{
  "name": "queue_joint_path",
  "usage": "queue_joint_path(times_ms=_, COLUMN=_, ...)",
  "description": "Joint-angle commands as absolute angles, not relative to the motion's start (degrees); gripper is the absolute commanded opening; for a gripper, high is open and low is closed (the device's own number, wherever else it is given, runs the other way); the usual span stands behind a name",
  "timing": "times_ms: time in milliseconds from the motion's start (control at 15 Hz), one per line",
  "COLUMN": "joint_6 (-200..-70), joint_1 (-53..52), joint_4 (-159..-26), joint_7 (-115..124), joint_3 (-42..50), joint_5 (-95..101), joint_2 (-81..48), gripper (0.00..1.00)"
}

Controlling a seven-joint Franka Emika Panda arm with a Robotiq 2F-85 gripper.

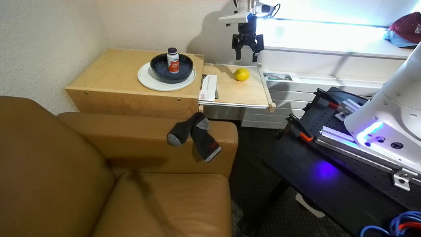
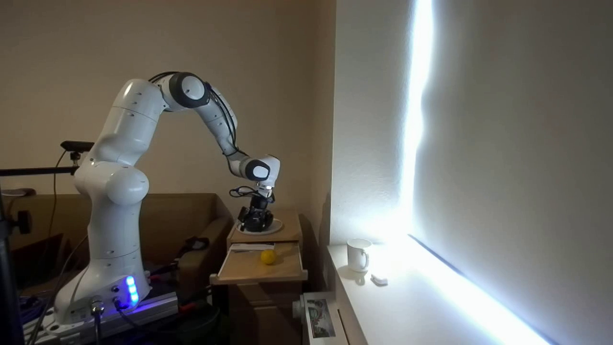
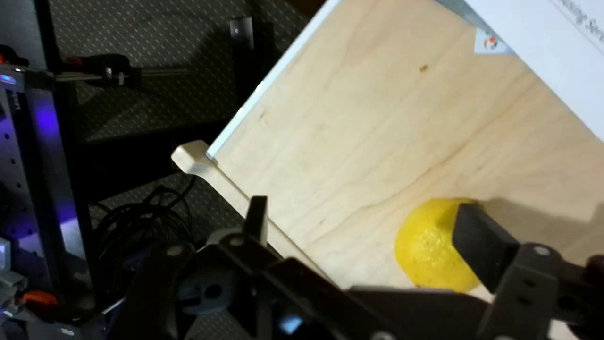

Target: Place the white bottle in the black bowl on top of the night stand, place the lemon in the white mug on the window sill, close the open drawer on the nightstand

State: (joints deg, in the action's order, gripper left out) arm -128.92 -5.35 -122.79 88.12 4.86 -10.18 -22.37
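lemon [image 1: 242, 74] is carried by the pulled-out drawer [image 1: 238, 93]; jaws are spread above it, nothing gripped. probably light, firm, slightly slick and prone to roll, so should be pinched across its widest part once centred.

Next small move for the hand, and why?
Probably shift the open hand sideways to centre over the lemon before lowering: in the wrist view one finger covers part of it. The white bottle already stands in the black bowl, so the lemon seems next.
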Motion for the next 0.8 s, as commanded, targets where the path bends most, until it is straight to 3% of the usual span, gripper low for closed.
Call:
queue_joint_path(times_ms=0, joint_6=-132.97, joint_1=-6.96, joint_4=-120.09, joint_7=99.75, joint_3=8.00, joint_5=-4.76, joint_2=-27.36, gripper=1.00)
queue_joint_path(times_ms=333, joint_6=-136.75, joint_1=-8.59, joint_4=-118.20, joint_7=117.08, joint_3=10.40, joint_5=-1.63, joint_2=-33.72, gripper=1.00)
queue_joint_path(times_ms=733, joint_6=-138.38, joint_1=-7.91, joint_4=-118.33, joint_7=117.64, joint_3=9.90, joint_5=-1.43, joint_2=-34.43, gripper=1.00)
